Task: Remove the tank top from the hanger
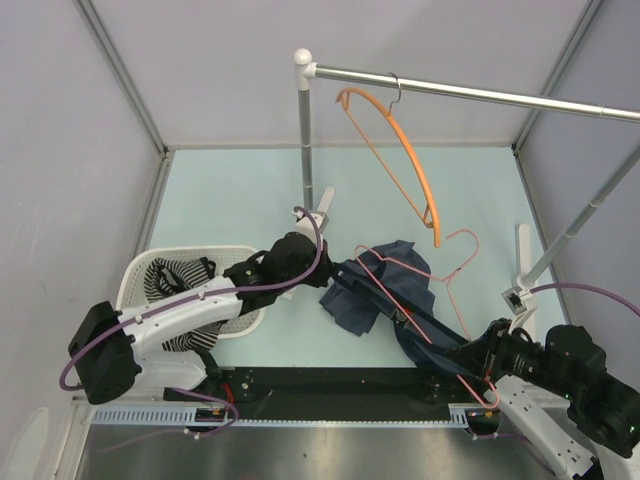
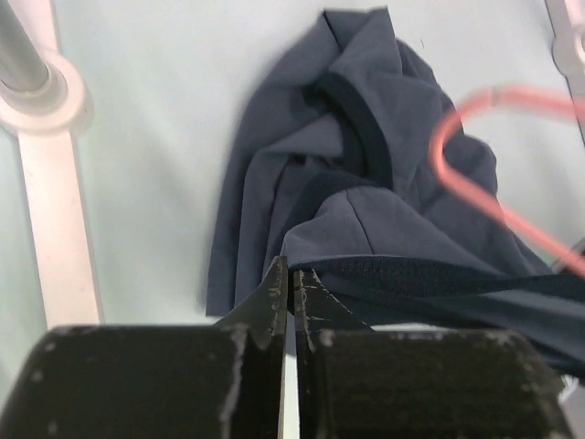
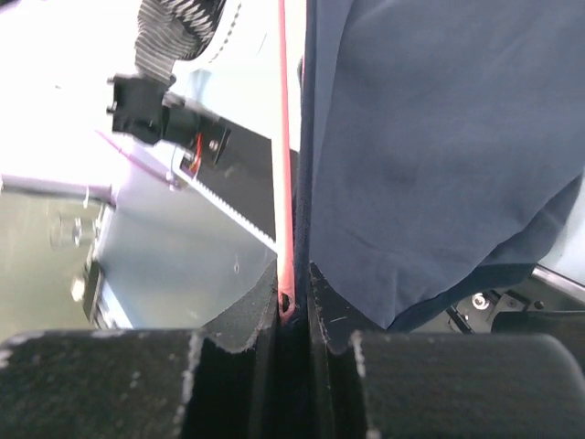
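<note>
The striped tank top [image 1: 175,278] lies bunched in a white basket [image 1: 135,268] at the left, and its stripes also show at the top of the right wrist view [image 3: 178,27]. The orange hanger [image 1: 400,150] hangs bare from the rail by its silver hook. My left gripper [image 1: 326,272] [image 2: 291,270] is shut, its tips pinching the hem of a navy T-shirt [image 1: 385,290] [image 2: 366,219] on the table. My right gripper [image 1: 470,360] [image 3: 294,283] is shut on a pink wire hanger [image 1: 455,270] [image 3: 284,137], together with the T-shirt's edge [image 3: 439,137].
A silver rail [image 1: 480,95] crosses the back on grey posts [image 1: 304,130] whose feet stand on the table. The pink hanger [image 2: 457,174] threads through the navy shirt. A black strip [image 1: 330,385] runs along the near edge between the arm bases.
</note>
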`<state>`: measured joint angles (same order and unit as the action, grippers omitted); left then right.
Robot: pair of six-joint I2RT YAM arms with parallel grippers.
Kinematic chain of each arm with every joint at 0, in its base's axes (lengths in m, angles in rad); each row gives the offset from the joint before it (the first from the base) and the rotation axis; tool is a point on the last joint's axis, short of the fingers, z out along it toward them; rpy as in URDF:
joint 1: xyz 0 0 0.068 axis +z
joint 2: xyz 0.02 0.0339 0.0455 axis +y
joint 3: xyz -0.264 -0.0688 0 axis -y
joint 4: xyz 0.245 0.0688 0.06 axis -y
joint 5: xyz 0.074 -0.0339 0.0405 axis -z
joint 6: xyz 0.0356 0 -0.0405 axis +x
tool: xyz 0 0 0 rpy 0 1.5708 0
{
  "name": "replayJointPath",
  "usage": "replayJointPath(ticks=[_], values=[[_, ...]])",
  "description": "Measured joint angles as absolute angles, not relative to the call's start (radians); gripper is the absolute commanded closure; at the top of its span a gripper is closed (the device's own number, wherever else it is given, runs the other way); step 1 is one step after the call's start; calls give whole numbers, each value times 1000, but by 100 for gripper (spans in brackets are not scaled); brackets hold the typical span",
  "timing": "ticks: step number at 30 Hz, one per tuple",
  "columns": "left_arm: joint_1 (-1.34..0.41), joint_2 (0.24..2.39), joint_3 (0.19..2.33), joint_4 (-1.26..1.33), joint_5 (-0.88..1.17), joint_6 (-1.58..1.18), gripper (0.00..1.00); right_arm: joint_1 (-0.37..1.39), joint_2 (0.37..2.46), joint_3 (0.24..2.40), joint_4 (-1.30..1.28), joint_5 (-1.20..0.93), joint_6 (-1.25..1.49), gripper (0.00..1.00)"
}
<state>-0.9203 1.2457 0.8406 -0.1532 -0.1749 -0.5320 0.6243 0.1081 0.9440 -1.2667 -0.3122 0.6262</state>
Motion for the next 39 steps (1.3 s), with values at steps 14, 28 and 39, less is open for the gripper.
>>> replayJointPath(ticks=[14, 28, 39], values=[[-908, 1037, 731, -131, 51, -454, 23, 624, 104, 853, -1162, -260, 745, 100], [-1097, 1055, 892, -41, 123, -200, 21, 624, 290, 714, -938, -481, 731, 100], [-1124, 1249, 1044, -8, 28, -244, 21, 624, 351, 687, -859, -558, 672, 100]])
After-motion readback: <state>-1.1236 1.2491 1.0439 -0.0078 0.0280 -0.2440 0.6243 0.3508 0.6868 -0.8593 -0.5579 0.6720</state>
